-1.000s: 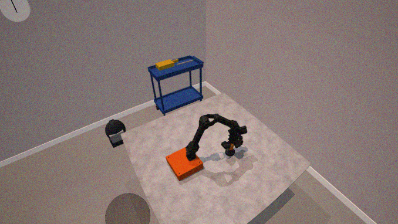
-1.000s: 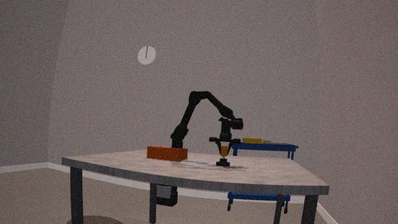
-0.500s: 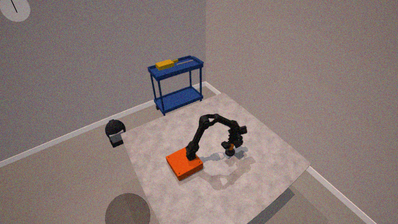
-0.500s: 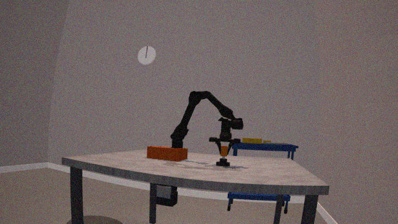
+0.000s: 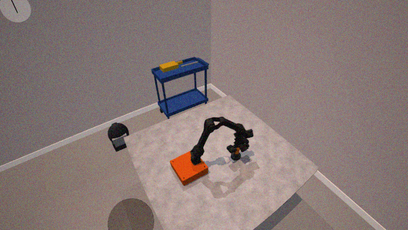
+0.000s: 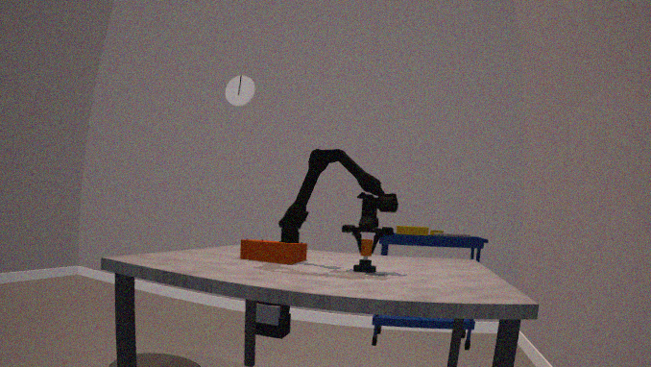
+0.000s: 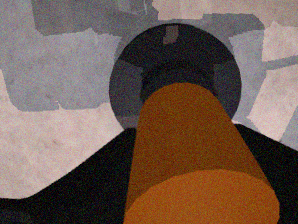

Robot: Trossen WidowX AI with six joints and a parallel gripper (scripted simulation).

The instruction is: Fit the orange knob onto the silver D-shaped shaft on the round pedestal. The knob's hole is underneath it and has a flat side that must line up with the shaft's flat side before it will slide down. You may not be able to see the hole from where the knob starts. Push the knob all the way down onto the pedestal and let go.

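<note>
The orange knob point(image 5: 237, 150) point(image 6: 366, 247) point(image 7: 200, 140) is upright between the fingers of my gripper point(image 6: 366, 249) point(image 7: 182, 135), which is shut on it. The black round pedestal point(image 5: 235, 156) point(image 6: 365, 268) point(image 7: 200, 42) stands on the table directly below the knob. In the exterior view a small pale gap shows between the knob's bottom and the pedestal's upper part. Whether this is the silver shaft is too small to tell. In the wrist view the knob covers the pedestal's centre, so the shaft, the hole and both flat sides are hidden.
The arm's orange base block point(image 5: 189, 169) point(image 6: 273, 252) sits on the mottled table point(image 5: 168, 135) point(image 6: 432, 288), left of the pedestal. A blue cart point(image 5: 183, 102) point(image 6: 434, 241) with a yellow item point(image 5: 169, 66) point(image 6: 412, 231) on it stands beyond the table.
</note>
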